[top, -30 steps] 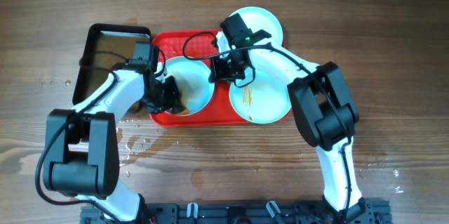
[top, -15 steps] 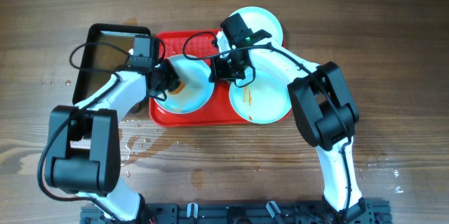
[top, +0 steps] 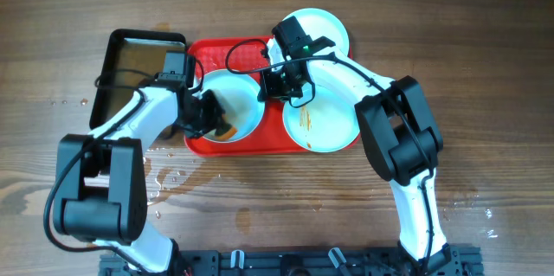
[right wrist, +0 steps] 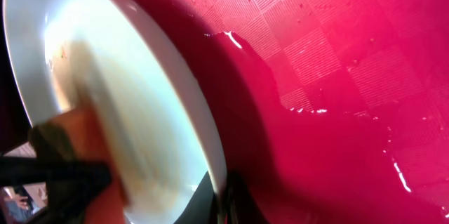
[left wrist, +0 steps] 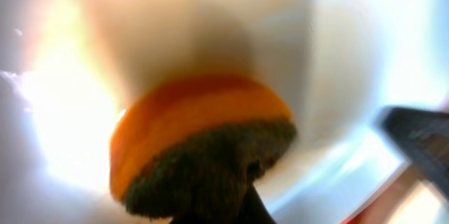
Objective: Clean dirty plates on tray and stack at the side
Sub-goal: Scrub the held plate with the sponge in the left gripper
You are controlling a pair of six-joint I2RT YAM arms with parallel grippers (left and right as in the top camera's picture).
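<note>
A pale plate (top: 242, 103) stands tilted over the red tray (top: 270, 138). My right gripper (top: 270, 86) is shut on its rim (right wrist: 210, 161) and holds it up. My left gripper (top: 212, 120) is shut on an orange sponge with a dark green scrub side (left wrist: 203, 147) and presses it against the plate's face. The sponge also shows in the right wrist view (right wrist: 70, 161). A second plate (top: 325, 125) with a brown smear lies on the tray's right end. A third plate (top: 325, 25) lies over the tray's back edge.
A black metal pan (top: 138, 60) sits left of the tray. Water spots lie on the wooden table (top: 173, 176) in front of the left arm. The tray floor (right wrist: 337, 76) is wet.
My left gripper moved the sponge up to the plate's upper left half a second ago, then back down to its lower left. The right gripper and the plate stayed still.
</note>
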